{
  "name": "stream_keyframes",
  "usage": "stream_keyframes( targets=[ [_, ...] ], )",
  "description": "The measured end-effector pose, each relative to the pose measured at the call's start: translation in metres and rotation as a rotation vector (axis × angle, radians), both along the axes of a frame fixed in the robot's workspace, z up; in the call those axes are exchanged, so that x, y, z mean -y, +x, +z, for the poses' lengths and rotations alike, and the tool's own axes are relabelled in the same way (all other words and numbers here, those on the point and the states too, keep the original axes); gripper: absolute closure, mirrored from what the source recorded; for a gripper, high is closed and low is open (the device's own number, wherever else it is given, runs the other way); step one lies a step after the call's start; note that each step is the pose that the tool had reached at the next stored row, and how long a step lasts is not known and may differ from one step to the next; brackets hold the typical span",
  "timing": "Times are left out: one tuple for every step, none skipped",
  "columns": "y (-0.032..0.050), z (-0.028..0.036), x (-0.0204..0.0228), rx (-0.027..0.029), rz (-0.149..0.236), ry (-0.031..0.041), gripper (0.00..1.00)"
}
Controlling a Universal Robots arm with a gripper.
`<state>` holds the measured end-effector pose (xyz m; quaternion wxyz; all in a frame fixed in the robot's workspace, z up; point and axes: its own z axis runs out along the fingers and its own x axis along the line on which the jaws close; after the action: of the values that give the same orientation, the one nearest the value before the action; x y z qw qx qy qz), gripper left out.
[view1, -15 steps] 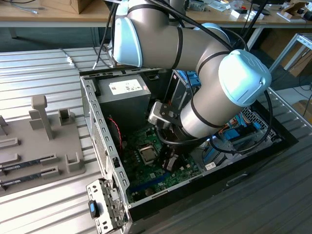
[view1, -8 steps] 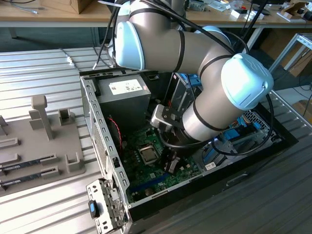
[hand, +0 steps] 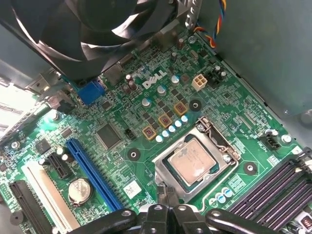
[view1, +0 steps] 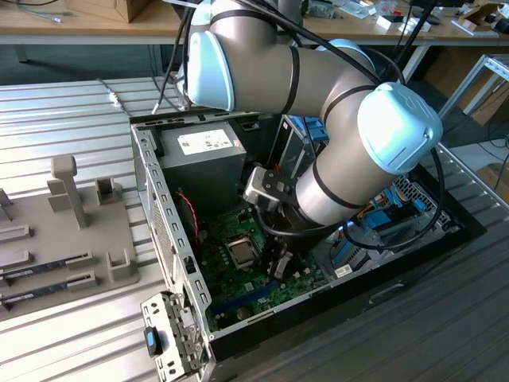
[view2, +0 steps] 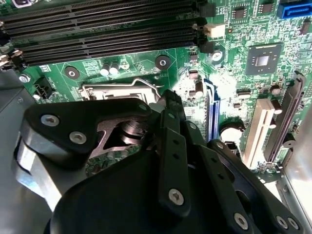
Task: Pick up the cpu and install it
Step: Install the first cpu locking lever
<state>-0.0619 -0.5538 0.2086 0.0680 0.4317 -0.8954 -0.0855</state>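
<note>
The cpu (hand: 194, 161), a flat square chip with a silvery top, lies flat in the motherboard socket, framed by the metal bracket (hand: 214, 141). In the exterior view the cpu (view1: 241, 251) sits mid-board inside the open computer case. My gripper (hand: 167, 192) hovers just off the socket's corner, its two black fingers pressed together with nothing between them. In the exterior view my gripper (view1: 277, 263) hangs low over the board beside the socket. In the second wrist view the gripper (view2: 170, 100) body covers most of the socket frame (view2: 114, 87).
Black memory slots (hand: 273, 190) run beside the socket. A blue expansion slot (hand: 92, 168), a coin battery (hand: 79, 190) and a fan (hand: 97, 29) lie around it. The power supply (view1: 203, 159) fills the case's back. A grey fixture (view1: 71, 231) with memory sticks stands at the exterior view's left.
</note>
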Motion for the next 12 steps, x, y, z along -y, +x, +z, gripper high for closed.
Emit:
stream_keyframes(
  targets=[
    [0.0, 0.0013, -0.0003, 0.0001, 0.0, 0.0002, 0.89],
    [0.0, 0.0023, -0.0005, 0.0, 0.0, 0.0002, 0.89],
    [0.0, 0.0034, -0.0006, 0.0001, 0.0, 0.0003, 0.89],
    [0.0, 0.0052, -0.0008, 0.0001, 0.0, 0.0003, 0.89],
    [0.0, 0.007, -0.001, 0.0001, 0.0, 0.0003, 0.89],
    [0.0, 0.0083, -0.001, 0.0001, 0.0, 0.0003, 0.89],
    [0.0, 0.0096, -0.001, 0.0, 0.0, 0.0002, 0.89],
    [0.0, 0.0112, -0.0011, 0.0001, 0.0, 0.0003, 0.89],
    [0.0, 0.0128, -0.0011, 0.0001, 0.0, 0.0002, 0.89],
    [0.0, 0.0146, -0.0011, 0.0001, 0.0, 0.0002, 0.89],
    [0.0, 0.0159, -0.0011, 0.0001, 0.0, 0.0002, 0.89],
    [0.0, 0.0172, -0.0012, 0.0001, 0.0, 0.0007, 0.89]
  ],
)
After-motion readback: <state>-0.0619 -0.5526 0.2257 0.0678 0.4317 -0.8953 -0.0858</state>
